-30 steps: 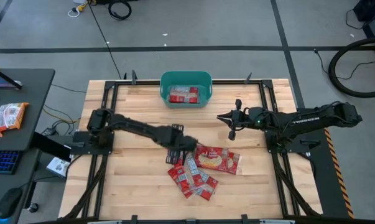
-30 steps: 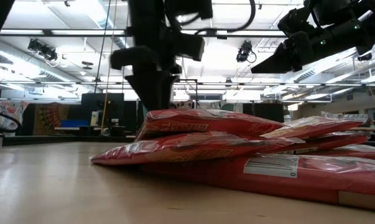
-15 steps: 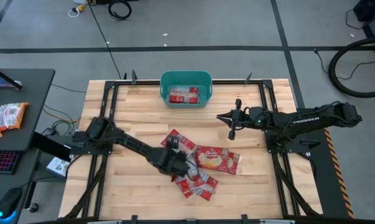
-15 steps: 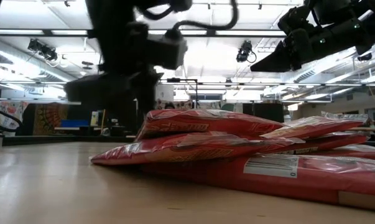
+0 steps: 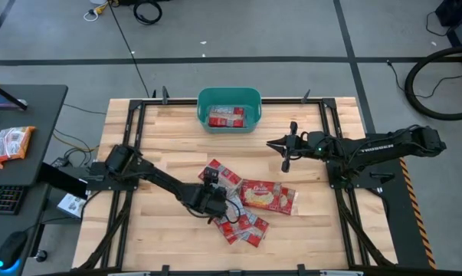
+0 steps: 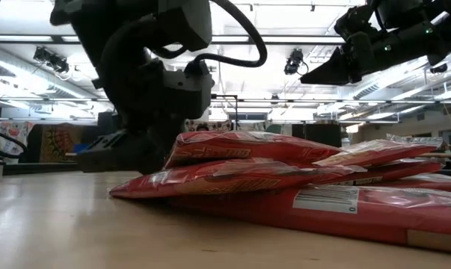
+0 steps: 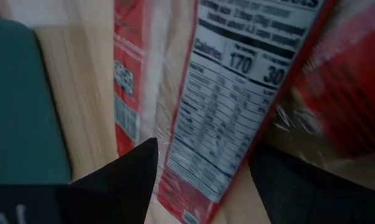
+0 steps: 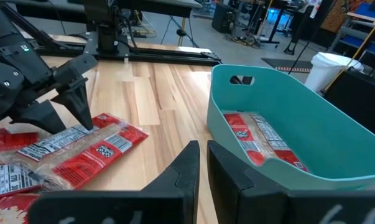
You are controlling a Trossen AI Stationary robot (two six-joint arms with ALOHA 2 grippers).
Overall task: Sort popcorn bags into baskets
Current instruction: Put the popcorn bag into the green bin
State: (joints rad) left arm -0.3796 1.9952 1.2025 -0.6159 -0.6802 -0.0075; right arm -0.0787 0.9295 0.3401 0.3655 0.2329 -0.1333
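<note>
Wooden table (image 5: 162, 130) — one teal basket (image 5: 229, 96), left fingers (image 7: 137, 168) apart astride a packet (image 7: 231, 106), right fingers (image 8: 193, 163) nearly together.

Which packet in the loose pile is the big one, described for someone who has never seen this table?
Start at the teal basket at the far edge of the wooden table, then come toward the near side to the pile of red popcorn bags, where the left claw is low. The big packet lies on the pile's right side, showing a yellow-orange popcorn picture.
</note>
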